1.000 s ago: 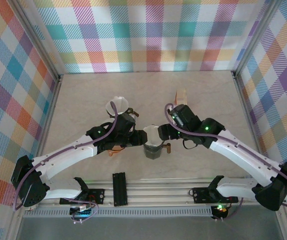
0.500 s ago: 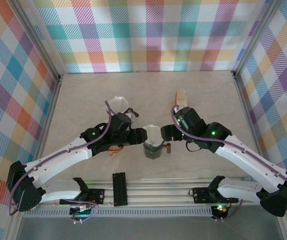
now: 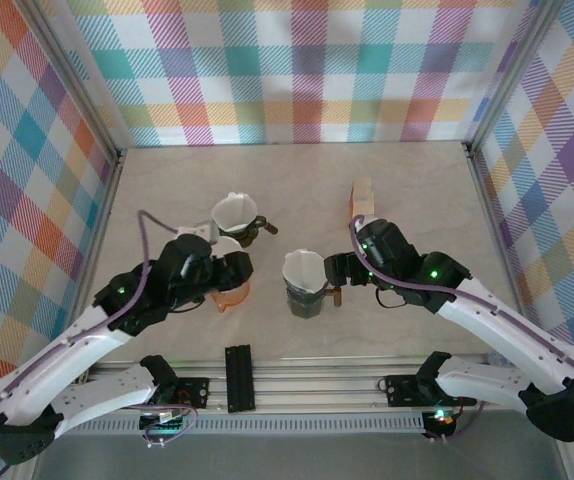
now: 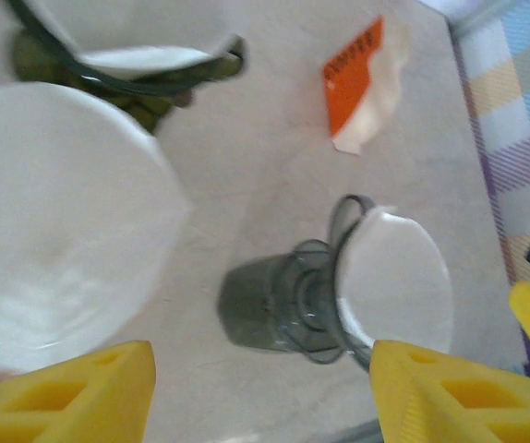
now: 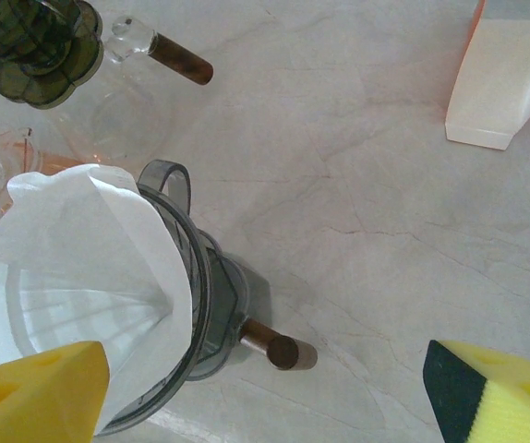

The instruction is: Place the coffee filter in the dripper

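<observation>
1. White paper cone filter (image 5: 80,277) sits inside the smoky grey plastic dripper (image 5: 202,277), at the centre of the top view.
2. Left gripper (image 4: 263,383): jaws apart, holding nothing.
3. Right gripper (image 5: 265,397): jaws apart, holding nothing.

A white coffee filter (image 3: 302,268) sits as an open cone in the dark grey dripper (image 3: 307,302) near the middle of the table (image 3: 427,190). My right gripper (image 3: 333,270) hangs just beside its right rim. My left gripper (image 3: 233,268) is off to its left, above a small orange object (image 3: 232,298). Behind that stands a 2nd white filter (image 3: 233,211) in a dark green holder (image 3: 255,232). An orange-and-white packet (image 3: 364,194) lies beyond my right arm.
</observation>
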Action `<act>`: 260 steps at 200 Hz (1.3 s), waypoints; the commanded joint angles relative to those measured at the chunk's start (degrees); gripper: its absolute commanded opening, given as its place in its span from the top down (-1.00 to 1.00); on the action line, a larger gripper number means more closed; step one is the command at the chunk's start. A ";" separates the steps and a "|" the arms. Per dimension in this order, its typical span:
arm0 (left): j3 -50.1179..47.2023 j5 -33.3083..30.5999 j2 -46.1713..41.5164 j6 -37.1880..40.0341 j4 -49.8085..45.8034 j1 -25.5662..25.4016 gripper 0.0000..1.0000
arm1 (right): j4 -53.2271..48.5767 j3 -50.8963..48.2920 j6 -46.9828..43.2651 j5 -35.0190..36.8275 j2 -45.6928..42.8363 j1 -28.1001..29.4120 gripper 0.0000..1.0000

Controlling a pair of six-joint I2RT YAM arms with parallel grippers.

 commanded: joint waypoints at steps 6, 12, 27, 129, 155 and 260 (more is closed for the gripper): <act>-0.42 -9.41 -5.46 -1.83 -9.29 1.43 -0.25 | 2.24 -1.45 0.99 0.08 -1.56 0.02 -0.79; -0.61 -10.99 -6.60 -2.36 -10.35 1.76 -0.24 | 2.42 -1.64 1.00 0.07 -1.72 0.02 -0.79; -1.22 -13.97 -9.16 -3.83 -12.25 2.50 -0.23 | 2.86 -1.90 0.83 0.07 -2.00 0.02 -0.79; -16.29 -2.57 -12.60 -4.01 -2.23 26.88 0.01 | 4.53 -3.58 0.20 -0.10 -4.11 0.02 -0.79; -25.06 13.24 -8.75 -6.29 11.00 38.23 0.07 | 4.71 -4.26 0.17 0.23 -5.14 0.02 -0.80; -38.80 23.76 4.13 -14.08 39.98 46.21 0.75 | 5.24 -5.25 -0.23 0.02 -5.59 0.02 -0.80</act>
